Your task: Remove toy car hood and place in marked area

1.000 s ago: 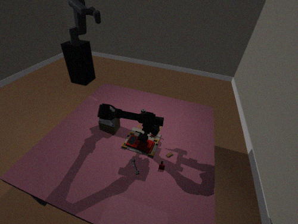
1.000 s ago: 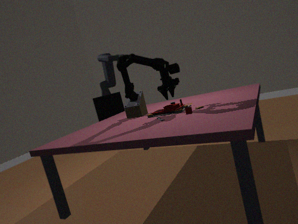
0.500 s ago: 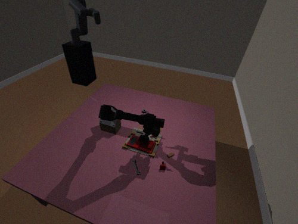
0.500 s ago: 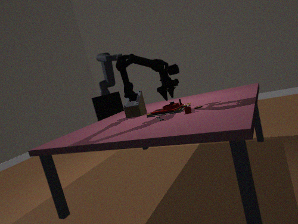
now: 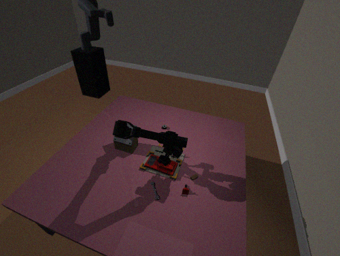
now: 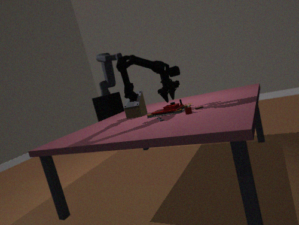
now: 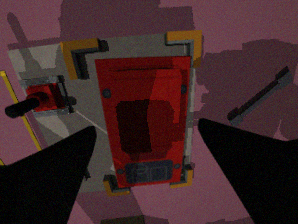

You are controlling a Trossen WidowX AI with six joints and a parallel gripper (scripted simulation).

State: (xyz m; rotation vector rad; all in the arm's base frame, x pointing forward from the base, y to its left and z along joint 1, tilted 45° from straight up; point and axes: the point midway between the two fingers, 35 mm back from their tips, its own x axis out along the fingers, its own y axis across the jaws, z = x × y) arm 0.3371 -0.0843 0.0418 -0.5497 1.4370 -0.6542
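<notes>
The red toy car [image 5: 166,167] [image 6: 171,108] [image 7: 167,105] lies on a grey board [image 7: 30,61] between yellow corner brackets. It has a raised red part and a dark grey detailed panel at one end; the hood's edges are hard to tell. My gripper [image 5: 164,160] [image 6: 170,100] [image 7: 148,127] is open and empty, above the car, with a fingertip to each side of it in the wrist view. The marked area's yellow outline [image 7: 21,110] shows partly at the left of the wrist view, beside the board; the rest is out of that view.
A small red piece with a black knob [image 7: 45,97] stands on the board. Another knobbed red piece [image 5: 185,190] [image 6: 188,111] stands on the table. A grey bar-like tool [image 5: 155,191] [image 7: 262,96], a brown block [image 5: 194,177] and a small round part [image 5: 164,126] lie around. A beige box [image 5: 126,146] [image 6: 136,111] is near the arm's base.
</notes>
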